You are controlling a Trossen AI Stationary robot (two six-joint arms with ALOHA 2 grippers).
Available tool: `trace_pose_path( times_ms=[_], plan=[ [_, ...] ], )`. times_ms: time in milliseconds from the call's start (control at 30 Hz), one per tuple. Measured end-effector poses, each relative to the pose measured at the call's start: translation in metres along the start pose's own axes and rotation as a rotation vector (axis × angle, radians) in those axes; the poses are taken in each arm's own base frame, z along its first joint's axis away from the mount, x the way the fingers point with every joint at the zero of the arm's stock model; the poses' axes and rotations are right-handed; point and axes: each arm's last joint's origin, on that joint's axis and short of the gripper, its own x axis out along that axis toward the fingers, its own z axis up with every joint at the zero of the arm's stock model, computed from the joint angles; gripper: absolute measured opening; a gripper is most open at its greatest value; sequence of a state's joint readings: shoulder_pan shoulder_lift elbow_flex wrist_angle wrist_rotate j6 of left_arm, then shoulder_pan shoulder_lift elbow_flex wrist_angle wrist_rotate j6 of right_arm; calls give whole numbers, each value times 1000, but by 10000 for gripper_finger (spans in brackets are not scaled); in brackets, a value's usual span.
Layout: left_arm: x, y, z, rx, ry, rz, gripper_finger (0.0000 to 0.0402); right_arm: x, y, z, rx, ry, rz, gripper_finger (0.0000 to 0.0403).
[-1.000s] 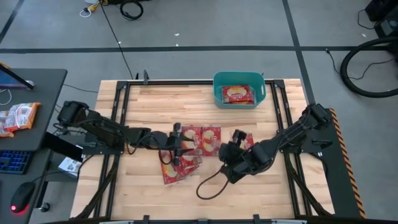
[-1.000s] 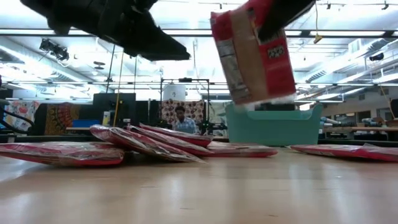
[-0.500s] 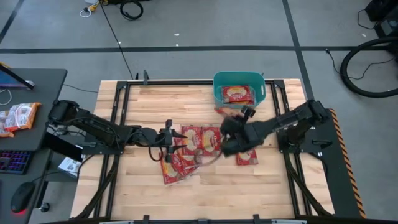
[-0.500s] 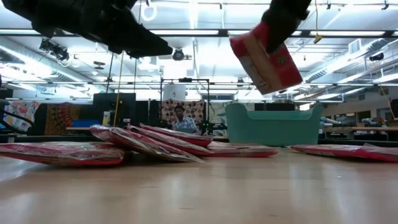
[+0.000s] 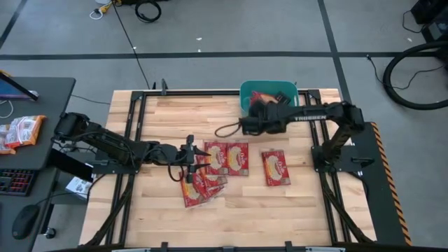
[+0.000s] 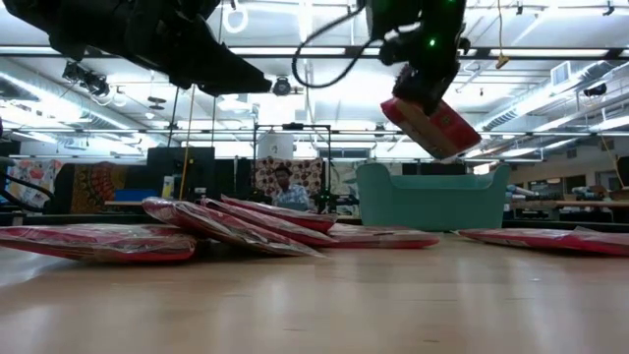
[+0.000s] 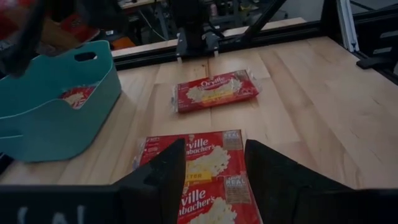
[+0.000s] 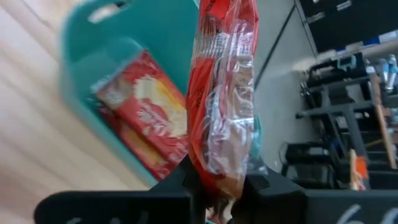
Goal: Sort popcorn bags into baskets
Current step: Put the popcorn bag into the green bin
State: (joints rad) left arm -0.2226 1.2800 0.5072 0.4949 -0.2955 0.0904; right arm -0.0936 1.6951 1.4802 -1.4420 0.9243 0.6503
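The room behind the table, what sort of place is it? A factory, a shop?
Most likely a robotics lab or workshop, not a shop. The low view shows an open ceiling with strip lights, and a person sitting among equipment racks. From above, cables trail over a taped concrete floor beside a computer desk.

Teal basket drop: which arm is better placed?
Right. The right gripper grips a popcorn bag over the teal basket. The left gripper is open above the table pile.
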Motion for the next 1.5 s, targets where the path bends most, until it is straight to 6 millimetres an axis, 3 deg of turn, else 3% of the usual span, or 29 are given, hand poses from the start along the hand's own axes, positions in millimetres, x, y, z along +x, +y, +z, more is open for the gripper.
trace_pose_path(
  times_ms=[233, 500, 833, 1133, 1300, 1500],
  plan=[
    [0, 0, 0, 1, 2, 0, 169, 41, -3, 8, -6, 47, -24, 44],
    [0, 0, 0, 1, 2, 0, 169, 86, -1, 3, 52, 89, -41, 45],
    [0, 0, 0, 1, 1, 0, 169, 125, 4, -2, 126, 170, 238, 98],
    [0, 0, 0, 1, 1, 0, 169, 127, 6, 2, 79, 140, 327, 164],
    [0, 0, 0, 1, 1, 0, 169, 118, 9, 8, 40, 70, 267, 170],
    [0, 0, 0, 2, 6, -1, 169, 99, 6, 25, 55, 27, 384, 168]
  ],
)
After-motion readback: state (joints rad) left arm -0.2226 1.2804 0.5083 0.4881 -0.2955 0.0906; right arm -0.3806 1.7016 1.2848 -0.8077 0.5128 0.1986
